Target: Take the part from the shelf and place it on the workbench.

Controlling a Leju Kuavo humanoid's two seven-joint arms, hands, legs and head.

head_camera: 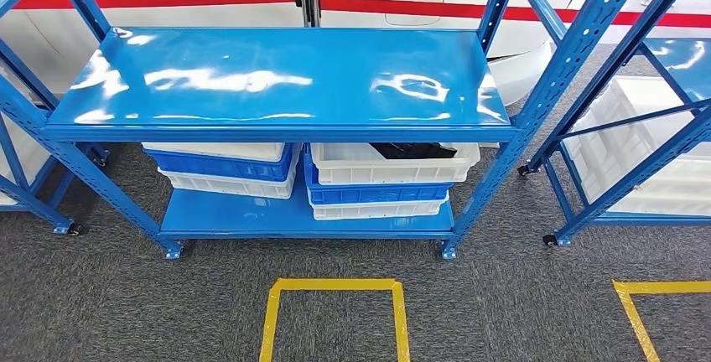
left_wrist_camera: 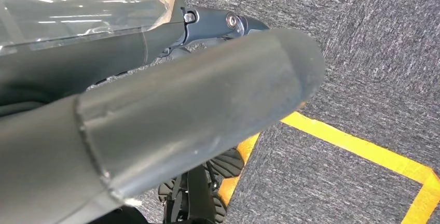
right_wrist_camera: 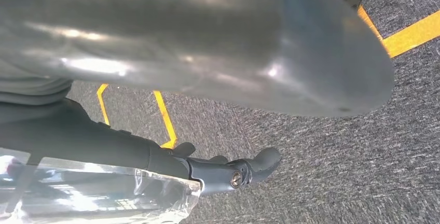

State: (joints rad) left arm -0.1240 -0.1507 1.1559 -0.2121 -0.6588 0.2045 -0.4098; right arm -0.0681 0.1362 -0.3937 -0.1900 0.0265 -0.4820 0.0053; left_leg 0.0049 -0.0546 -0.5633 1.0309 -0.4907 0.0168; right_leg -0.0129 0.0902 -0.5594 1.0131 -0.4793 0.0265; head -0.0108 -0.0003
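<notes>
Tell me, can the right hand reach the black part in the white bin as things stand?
Probably not yet. The right hand hangs low over the carpet, holding nothing. The black part lies in the white bin under the shelf's blue top, which leaves only a narrow gap.

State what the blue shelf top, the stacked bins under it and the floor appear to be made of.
Blue shelf top: likely painted sheet metal, glossy; it throws sharp white glare.
Stacked white and blue bins: probably moulded plastic, matte, with ribbed rims.
Grey floor: carpet, by its speckled, fibrous texture; yellow tape marks it.
</notes>
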